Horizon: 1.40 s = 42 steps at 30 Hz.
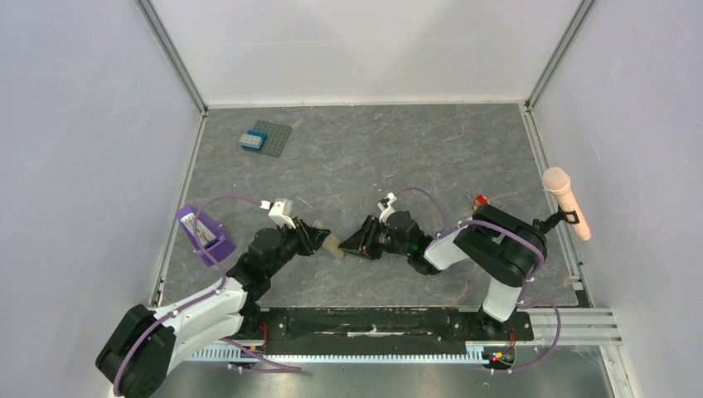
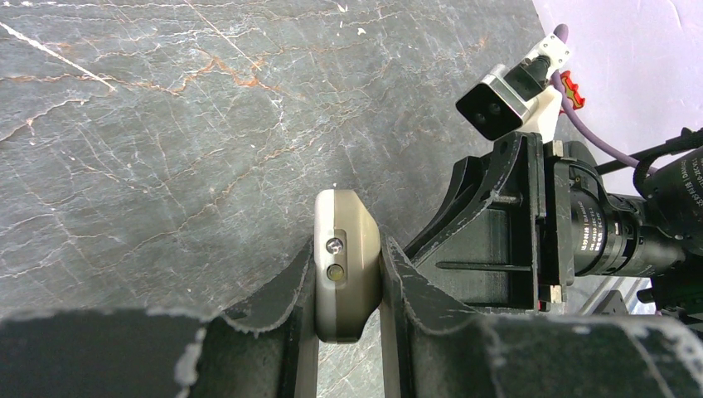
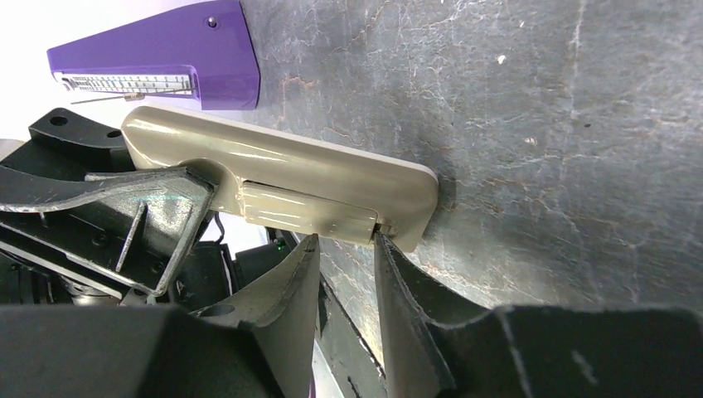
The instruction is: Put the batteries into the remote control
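The left gripper (image 2: 346, 286) is clamped across the width of the slim off-white plastic remote control (image 3: 282, 170), holding it on edge just above the grey stone-patterned table (image 1: 398, 157), between the two arms. The right gripper (image 3: 346, 245) has its jaws narrowly parted, empty, with the tips at the lower lip of the remote's rectangular battery cover (image 3: 307, 209).

The step in hand looks like getting that cover off. To do it well, the right fingertips should catch the lip squarely and push along the remote's length, while the left grip holds firm so the body does not twist.

No blue batteries show in any view. Whether the cover has begun to slide is hard to judge, the compartment beneath is hidden, and the left fingers cover part of the remote's back
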### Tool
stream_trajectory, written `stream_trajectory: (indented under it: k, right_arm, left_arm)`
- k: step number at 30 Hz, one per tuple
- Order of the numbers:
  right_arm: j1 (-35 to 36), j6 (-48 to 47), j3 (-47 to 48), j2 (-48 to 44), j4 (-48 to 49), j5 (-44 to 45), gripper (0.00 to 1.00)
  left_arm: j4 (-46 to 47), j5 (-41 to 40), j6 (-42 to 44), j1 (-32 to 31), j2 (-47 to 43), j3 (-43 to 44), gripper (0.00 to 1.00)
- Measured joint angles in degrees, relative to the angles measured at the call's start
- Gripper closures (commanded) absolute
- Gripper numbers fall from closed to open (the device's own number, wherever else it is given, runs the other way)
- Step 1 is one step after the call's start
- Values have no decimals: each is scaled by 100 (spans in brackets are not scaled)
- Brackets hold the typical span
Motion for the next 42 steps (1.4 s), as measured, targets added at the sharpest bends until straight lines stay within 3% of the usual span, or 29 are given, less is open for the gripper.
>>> stream_trajectory:
  k: [15, 33, 36, 42]
  right_arm:
    - [-35, -15, -7, 111, 68, 13, 64]
    - [-70, 66, -24, 345, 361, 4, 78]
    - [-72, 70, -24, 345, 363, 0, 84]
    - [-72, 133, -24, 348, 446, -2, 85]
  left_arm:
    - [20, 0, -2, 0, 0, -9, 98]
    - [87, -46, 0, 2, -2, -42, 98]
    - [90, -48, 0, 2, -2, -42, 98]
    - [92, -50, 0, 2, -2, -42, 98]
